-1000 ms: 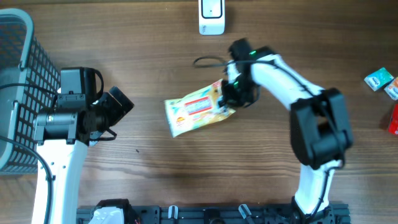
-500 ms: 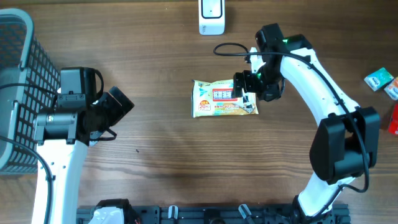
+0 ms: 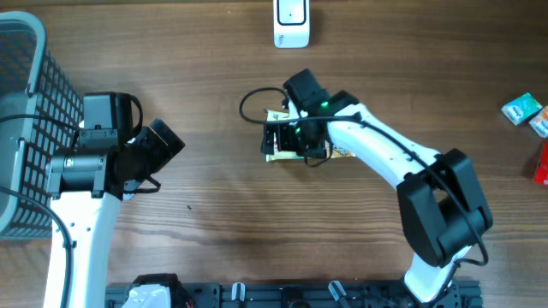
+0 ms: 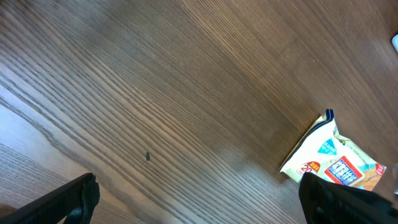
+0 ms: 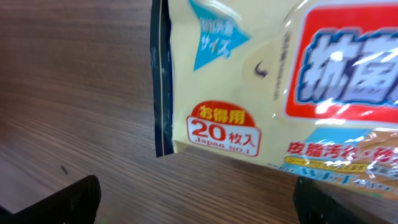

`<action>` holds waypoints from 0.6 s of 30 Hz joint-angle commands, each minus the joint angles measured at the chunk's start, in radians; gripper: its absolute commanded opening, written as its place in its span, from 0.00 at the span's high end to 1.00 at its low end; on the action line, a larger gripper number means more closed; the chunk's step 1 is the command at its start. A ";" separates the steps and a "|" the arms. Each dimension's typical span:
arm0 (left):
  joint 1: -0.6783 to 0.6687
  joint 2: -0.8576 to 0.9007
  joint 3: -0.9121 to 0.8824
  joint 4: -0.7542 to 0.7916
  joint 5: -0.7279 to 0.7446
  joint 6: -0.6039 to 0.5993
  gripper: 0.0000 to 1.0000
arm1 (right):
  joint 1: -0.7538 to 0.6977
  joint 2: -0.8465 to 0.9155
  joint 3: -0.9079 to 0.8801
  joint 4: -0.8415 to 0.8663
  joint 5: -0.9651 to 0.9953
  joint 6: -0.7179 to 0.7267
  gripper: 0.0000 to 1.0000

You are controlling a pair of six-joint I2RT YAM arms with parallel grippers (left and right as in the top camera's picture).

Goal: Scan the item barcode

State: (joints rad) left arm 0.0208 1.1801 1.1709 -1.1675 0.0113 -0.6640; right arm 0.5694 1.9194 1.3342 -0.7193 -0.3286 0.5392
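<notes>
The tabletop [image 3: 214, 214] has a basket [image 3: 26, 103] at 9 o'clock and the left arm [image 3: 86, 171] parked beside it. The left claw [image 4: 205, 199] is spread wide over bare wood, holding nothing.

The right arm [image 3: 385, 162] reaches in from 5 o'clock to the centre, over the pack [image 5: 280, 81]. The pack lies flat, printed face up, well short of the scanner [image 3: 291, 24] at the 12 o'clock edge.

The right claw [image 5: 198, 200] hovers low over the pack's 9 o'clock end. Its fingers [image 5: 50, 199] are far apart and touch nothing, so the pack lies free.

This looks like the moment just after setting the pack down, with no scan made yet. No barcode shows on the upper face, so it is probably underneath. The next move calls for closing on the pack's edge, lifting it, turning it over and holding the code toward the scanner. The film is thin and slick, so a shallow pinch could slip.
</notes>
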 commanded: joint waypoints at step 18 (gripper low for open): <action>0.005 0.001 -0.008 -0.001 -0.016 0.004 0.00 | -0.499 -0.043 0.035 -0.090 0.060 -0.361 0.00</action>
State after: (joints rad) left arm 0.0208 1.1801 1.1709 -1.1683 0.0113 -0.6640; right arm 0.0883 1.9041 1.4113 -0.8734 -0.2462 0.2966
